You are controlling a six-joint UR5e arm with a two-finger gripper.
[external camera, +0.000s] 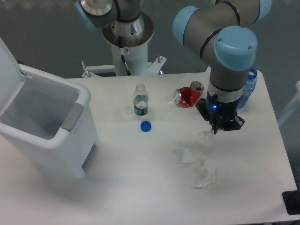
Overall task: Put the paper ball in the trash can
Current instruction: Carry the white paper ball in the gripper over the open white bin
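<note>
The paper ball (205, 137) is a small white crumpled wad lying on the white table, right of centre. My gripper (216, 129) hangs high above the table, pointing down. I cannot tell from this angle how far apart its dark fingers are, and nothing shows between them. The trash can (70, 119) is a large white bin at the left with its lid swung up and open and a grey latch panel on its rim. Its inside looks empty.
A longer lumpy white paper clump (197, 165) lies in front of the paper ball. A crushed red can (188, 96) lies behind the gripper. A small bottle (140, 100) and a blue cap (146, 126) stand mid-table. A blue bottle (248, 86) is behind the arm.
</note>
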